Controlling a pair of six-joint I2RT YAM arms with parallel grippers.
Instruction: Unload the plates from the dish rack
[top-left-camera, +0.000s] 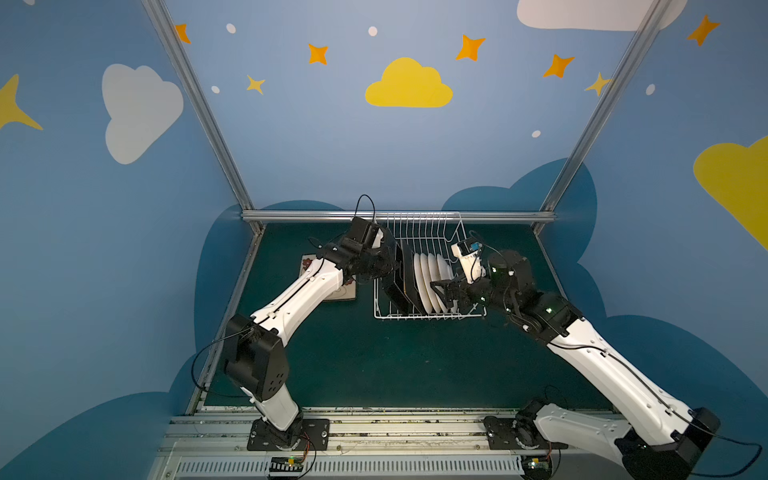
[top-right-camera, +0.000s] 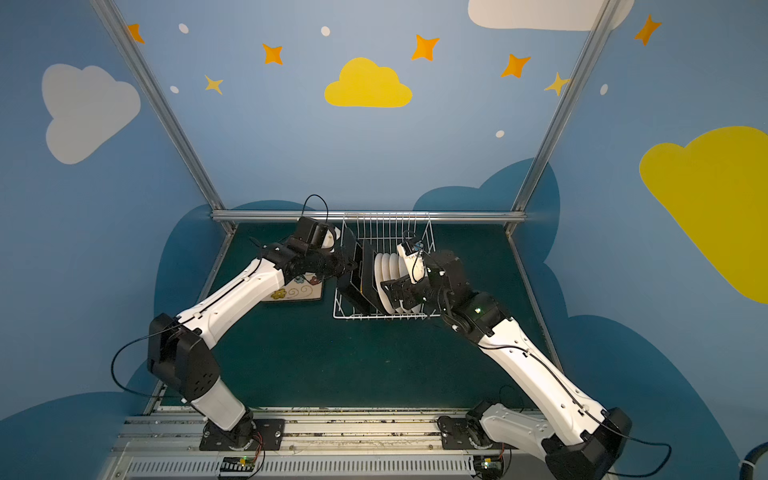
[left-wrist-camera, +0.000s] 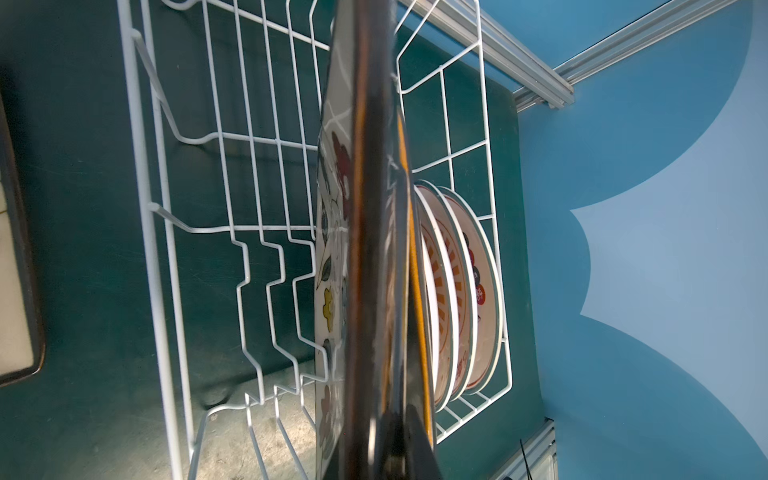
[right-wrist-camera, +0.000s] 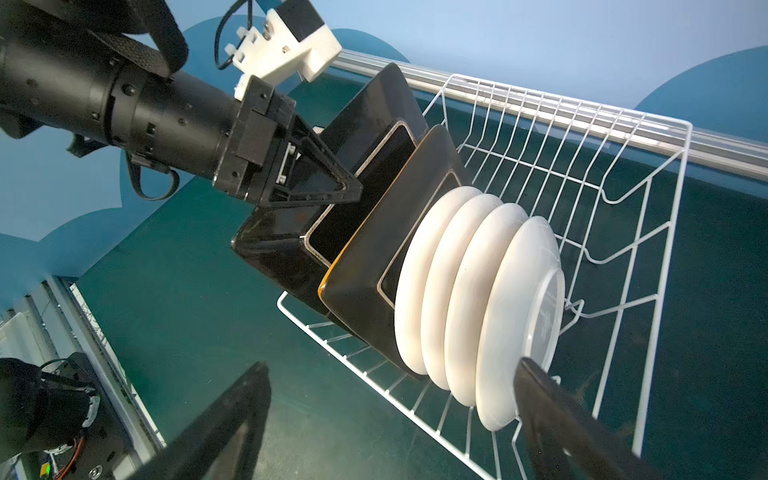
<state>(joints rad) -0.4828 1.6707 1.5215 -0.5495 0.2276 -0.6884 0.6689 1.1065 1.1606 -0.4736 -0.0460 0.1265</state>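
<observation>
— Black-backed, the square plate (right-wrist-camera: 374, 104) stands on edge at the left end of the rack (right-wrist-camera: 582, 101). What has it?
— The left tool (right-wrist-camera: 353, 193), clamped tight on its rim.
— And next to it?
— A second square plate (right-wrist-camera: 357, 270), then four round plates (right-wrist-camera: 469, 270) in a row, white backs toward the right arm, all upright in the rack.
— The right tool (top-left-camera: 441, 294)?
— Spread wide, gripping nothing. One finger (right-wrist-camera: 552, 407) sits just beside the last round plate's rim; whether it touches, I cannot tell.
— Anything outside the rack?
— One flowered plate (top-right-camera: 297, 291) lies face up on the teal counter (top-left-camera: 332, 365), left of the rack, partly under the left arm.
</observation>
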